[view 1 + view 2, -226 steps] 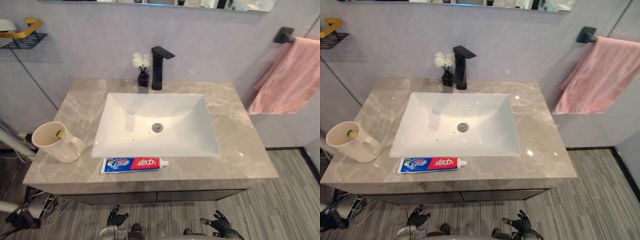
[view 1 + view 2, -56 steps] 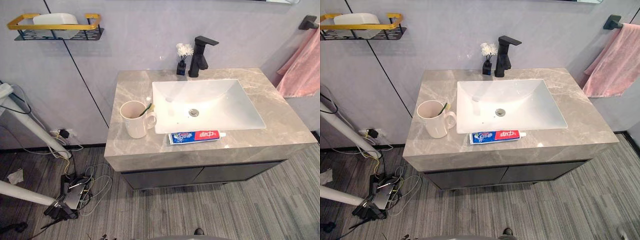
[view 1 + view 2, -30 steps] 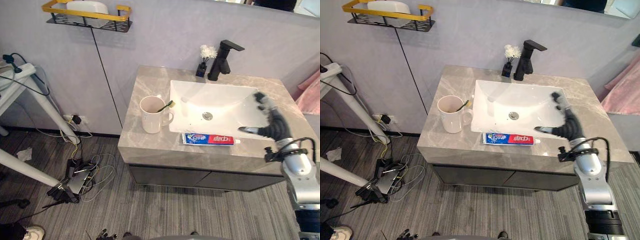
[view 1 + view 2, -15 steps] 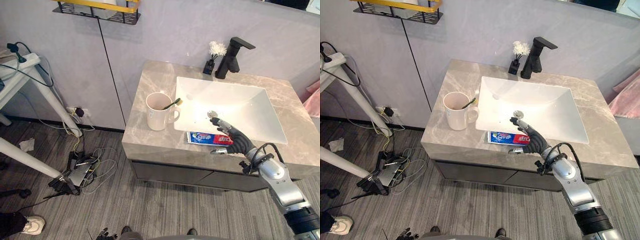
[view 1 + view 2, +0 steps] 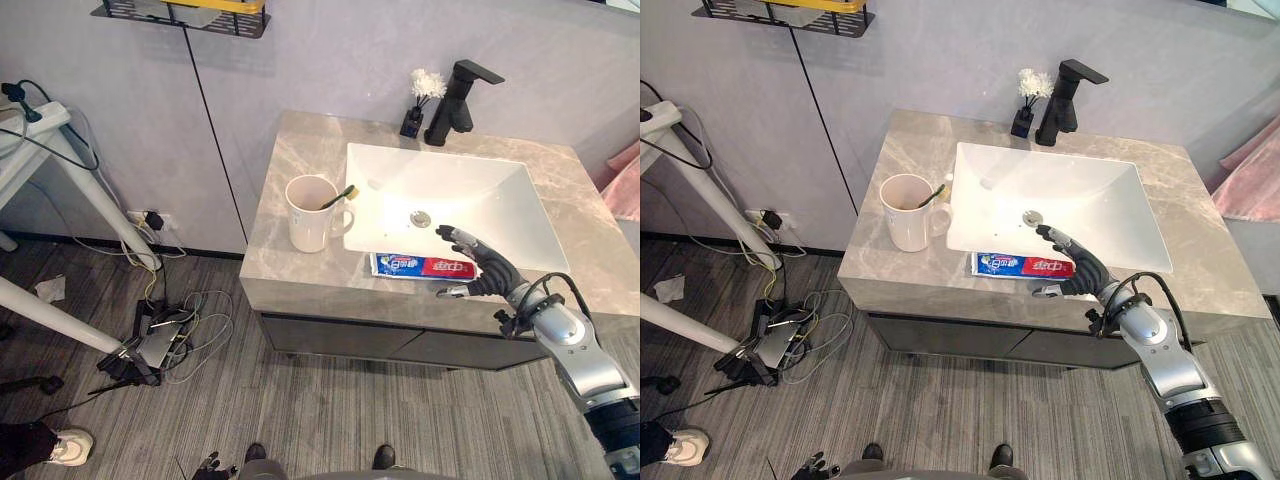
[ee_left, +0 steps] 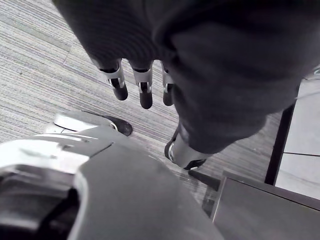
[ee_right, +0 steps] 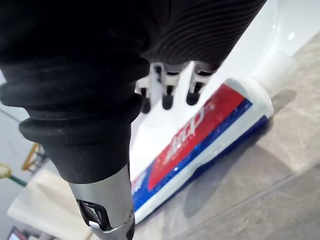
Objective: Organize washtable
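The toothpaste tube [image 5: 420, 266] lies flat on the near strip of the counter [image 5: 290, 262], just beside the near rim of the sink [image 5: 548, 205]. Its length runs left to right and its white cap points right.

It looks light and soft-walled, likely to dent under a hard squeeze, and its glossy skin will probably slide between smooth fingers. The firmest part should be the shoulder by the cap. Because it lies flat, a pinch across its width seems the best hold, with the thumb on the near edge and the fingers on the far edge, at the middle or toward the cap. A push from the near side could tip it into the basin.

The right hand [image 5: 478, 270] hangs over the cap end, fingers spread and straight, thumb held apart on the near side. In the right wrist view the dark fingertips [image 7: 169, 101] sit above the tube without closing on it.

Left of the tube and a little farther back stands a cream mug [image 5: 309, 213] with a toothbrush [image 5: 340, 196] leaning in it. At the far edge are a black tap [image 5: 458, 90] and a small vase of white flowers [image 5: 417, 98].

The left hand [image 6: 141, 86] hangs low over the floor, fingers relaxed and holding nothing.
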Tool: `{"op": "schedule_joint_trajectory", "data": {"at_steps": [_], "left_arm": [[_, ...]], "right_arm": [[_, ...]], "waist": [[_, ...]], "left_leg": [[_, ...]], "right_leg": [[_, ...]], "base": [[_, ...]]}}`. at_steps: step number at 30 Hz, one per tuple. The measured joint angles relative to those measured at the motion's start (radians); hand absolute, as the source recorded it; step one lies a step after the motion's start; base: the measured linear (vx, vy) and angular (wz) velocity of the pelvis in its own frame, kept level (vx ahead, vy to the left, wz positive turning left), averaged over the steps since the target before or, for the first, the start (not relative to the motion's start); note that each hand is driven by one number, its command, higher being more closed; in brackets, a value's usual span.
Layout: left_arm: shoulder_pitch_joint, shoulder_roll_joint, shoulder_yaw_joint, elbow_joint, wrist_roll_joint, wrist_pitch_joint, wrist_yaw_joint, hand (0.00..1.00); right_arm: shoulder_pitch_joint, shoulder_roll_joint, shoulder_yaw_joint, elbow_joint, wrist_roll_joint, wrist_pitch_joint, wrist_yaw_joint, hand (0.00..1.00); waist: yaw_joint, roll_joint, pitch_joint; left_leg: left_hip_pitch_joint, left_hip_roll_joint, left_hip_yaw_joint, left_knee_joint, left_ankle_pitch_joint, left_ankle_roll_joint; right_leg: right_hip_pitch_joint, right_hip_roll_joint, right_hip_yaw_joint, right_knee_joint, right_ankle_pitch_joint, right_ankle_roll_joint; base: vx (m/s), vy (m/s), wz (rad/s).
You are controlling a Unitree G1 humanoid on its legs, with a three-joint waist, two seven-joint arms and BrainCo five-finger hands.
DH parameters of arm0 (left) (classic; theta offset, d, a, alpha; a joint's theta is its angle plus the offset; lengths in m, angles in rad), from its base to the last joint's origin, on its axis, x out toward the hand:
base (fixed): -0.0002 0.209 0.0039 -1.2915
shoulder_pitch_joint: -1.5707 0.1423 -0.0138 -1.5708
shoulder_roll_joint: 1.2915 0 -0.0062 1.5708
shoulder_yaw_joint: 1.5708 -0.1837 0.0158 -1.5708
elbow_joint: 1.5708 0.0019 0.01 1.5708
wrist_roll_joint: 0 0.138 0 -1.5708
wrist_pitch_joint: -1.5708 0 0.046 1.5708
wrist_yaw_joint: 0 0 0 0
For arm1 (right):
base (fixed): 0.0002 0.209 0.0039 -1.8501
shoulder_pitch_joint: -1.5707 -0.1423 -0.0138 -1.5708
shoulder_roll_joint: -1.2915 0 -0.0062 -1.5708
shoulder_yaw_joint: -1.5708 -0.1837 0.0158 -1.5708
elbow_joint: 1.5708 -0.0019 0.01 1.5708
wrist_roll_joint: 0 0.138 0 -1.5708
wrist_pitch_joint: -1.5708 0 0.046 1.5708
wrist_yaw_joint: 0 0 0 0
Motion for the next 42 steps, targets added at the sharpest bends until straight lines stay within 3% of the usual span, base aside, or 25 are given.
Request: {"op": "schedule_joint_trajectory", "data": {"at_steps": [16, 22, 42], "left_arm": [[0.002, 0.0, 0.0, 0.006, 0.0, -0.001, 0.0, 0.0], [0.003, -0.001, -0.001, 0.007, 0.0, -0.001, 0.0, 0.0], [0.004, -0.005, -0.011, 0.006, 0.0, 0.0, 0.0, 0.0]], "right_arm": [[-0.037, -0.013, -0.012, 0.025, -0.08, 0.0, -0.012, 0.0], [-0.039, -0.026, -0.041, 0.073, -0.085, 0.0, -0.043, 0.0], [-0.039, -0.034, -0.043, 0.139, -0.111, 0.001, -0.041, 0.0]], "waist": [[-0.002, 0.002, 0.0], [-0.002, 0.004, 0.001], [0.0, 0.018, 0.009]], "left_leg": [[0.0, -0.002, 0.015, -0.005, 0.0, 0.0], [0.0, -0.002, 0.018, -0.005, 0.0, 0.0], [-0.01, -0.005, 0.031, -0.005, 0.001, 0.0]], "right_leg": [[-0.006, 0.001, 0.014, -0.02, 0.016, 0.001], [-0.007, 0.001, 0.016, -0.02, 0.018, 0.0], [-0.032, 0.0, 0.029, -0.02, 0.031, -0.008]], "base": [[0.0, 0.001, -0.02], [0.0, 0.0, -0.01], [-0.01, 0.002, -0.03]]}}
